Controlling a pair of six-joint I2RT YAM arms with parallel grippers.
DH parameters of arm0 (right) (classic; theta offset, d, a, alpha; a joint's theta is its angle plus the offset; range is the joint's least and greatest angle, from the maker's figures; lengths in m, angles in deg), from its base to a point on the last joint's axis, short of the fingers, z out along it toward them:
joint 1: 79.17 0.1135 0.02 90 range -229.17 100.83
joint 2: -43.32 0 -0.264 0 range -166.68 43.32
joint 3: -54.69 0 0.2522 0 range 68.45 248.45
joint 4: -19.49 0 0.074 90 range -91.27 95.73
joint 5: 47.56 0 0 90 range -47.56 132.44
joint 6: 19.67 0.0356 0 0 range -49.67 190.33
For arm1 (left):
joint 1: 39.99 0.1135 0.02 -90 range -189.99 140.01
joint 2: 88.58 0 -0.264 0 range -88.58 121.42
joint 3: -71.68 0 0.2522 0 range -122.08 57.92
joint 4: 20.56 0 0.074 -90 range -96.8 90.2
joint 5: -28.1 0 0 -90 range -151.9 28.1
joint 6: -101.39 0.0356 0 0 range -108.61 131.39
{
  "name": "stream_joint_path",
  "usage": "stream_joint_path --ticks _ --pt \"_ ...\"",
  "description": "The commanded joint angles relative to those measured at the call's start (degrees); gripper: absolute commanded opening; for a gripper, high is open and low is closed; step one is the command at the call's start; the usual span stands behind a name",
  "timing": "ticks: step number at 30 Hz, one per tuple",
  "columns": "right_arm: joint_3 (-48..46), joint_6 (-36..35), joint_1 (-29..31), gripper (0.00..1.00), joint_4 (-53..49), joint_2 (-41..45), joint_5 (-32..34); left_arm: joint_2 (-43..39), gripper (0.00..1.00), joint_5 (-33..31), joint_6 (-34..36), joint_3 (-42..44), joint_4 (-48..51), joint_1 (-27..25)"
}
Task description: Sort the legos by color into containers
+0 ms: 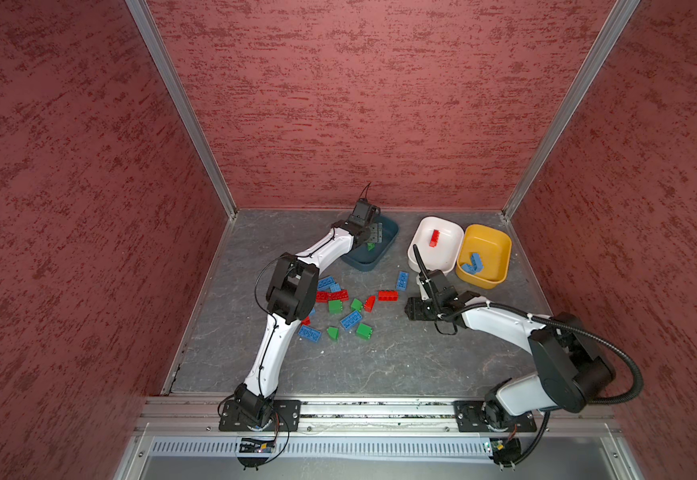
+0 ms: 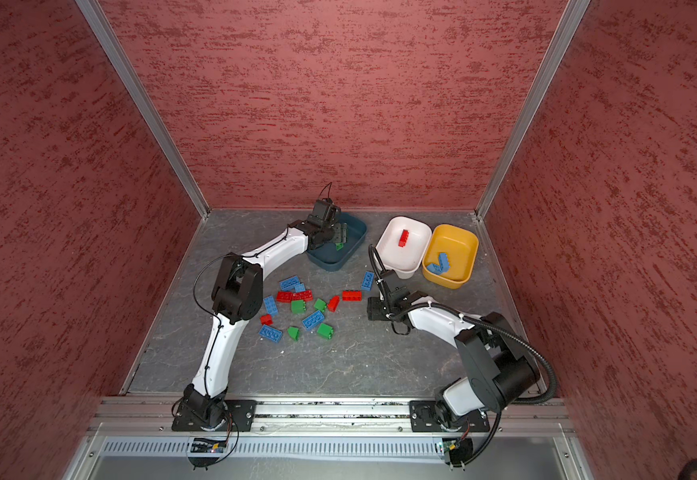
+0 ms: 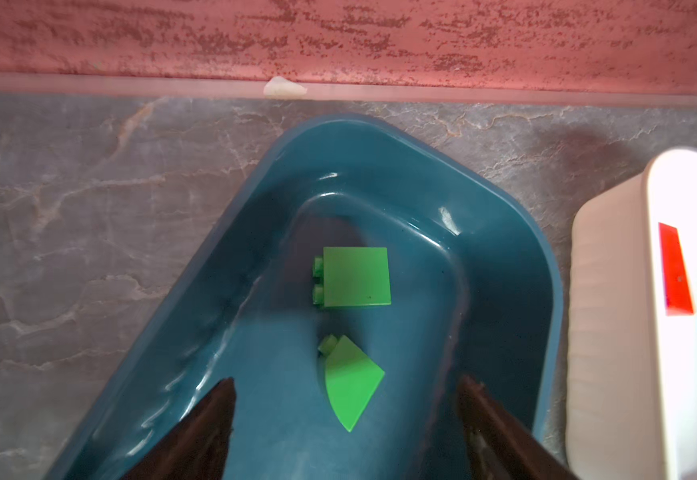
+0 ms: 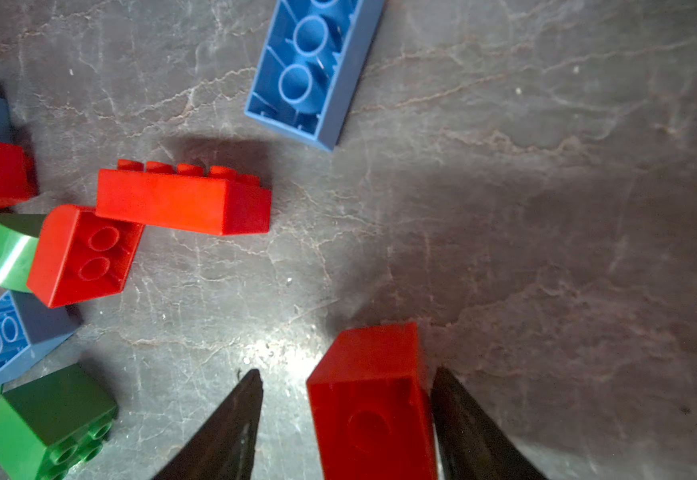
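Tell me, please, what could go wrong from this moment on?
1. The right gripper straddles a red brick off-centre: one finger lies against it, the other stands apart. Closing may shove or twist it instead of gripping squarely.
2. The white tub, holding red, sits right beside the yellow tub, holding blue; a careless drop could land in the wrong one.

Left arm (image 1: 272, 353) stretches way out, left gripper (image 3: 346, 379) spread wide. Right arm (image 1: 498, 326) sits bent low, right gripper (image 4: 346, 370) jaws partway apart.
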Motion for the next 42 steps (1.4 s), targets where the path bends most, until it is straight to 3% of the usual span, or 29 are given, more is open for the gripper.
stream_joint_path --ticks 1,8,17,24,28,35,42 --pt "2.6 -1.2 1.0 0.62 -2.5 -1.7 3.8 -2.8 0.97 1.6 -0.4 1.4 -1.0 0.1" --pt "4.9 -1.4 2.5 0.55 -4.9 -4.8 8.6 -6.1 0.99 4.8 0.0 3.7 -2.3 0.1" --pt "4.5 -4.1 2.8 0.41 -4.2 -4.8 12.0 -14.2 1.0 7.0 -1.2 14.0 -11.1 0.0" --pt "4.0 -4.3 2.7 0.27 -2.0 -1.9 11.4 -18.1 0.99 11.5 0.3 19.1 -16.3 -0.1" --pt "4.9 -5.5 2.0 0.24 -0.9 1.6 10.5 -20.3 1.0 10.5 -1.4 22.4 -19.3 -0.2" --pt "9.9 -8.3 -4.7 0.25 2.1 5.4 7.0 -24.0 1.0 12.0 -3.5 27.8 -23.5 -0.2" --pt "18.3 -10.9 -15.6 0.26 2.3 -1.9 2.5 -27.5 0.99 14.1 -4.3 33.8 -28.0 -0.2"
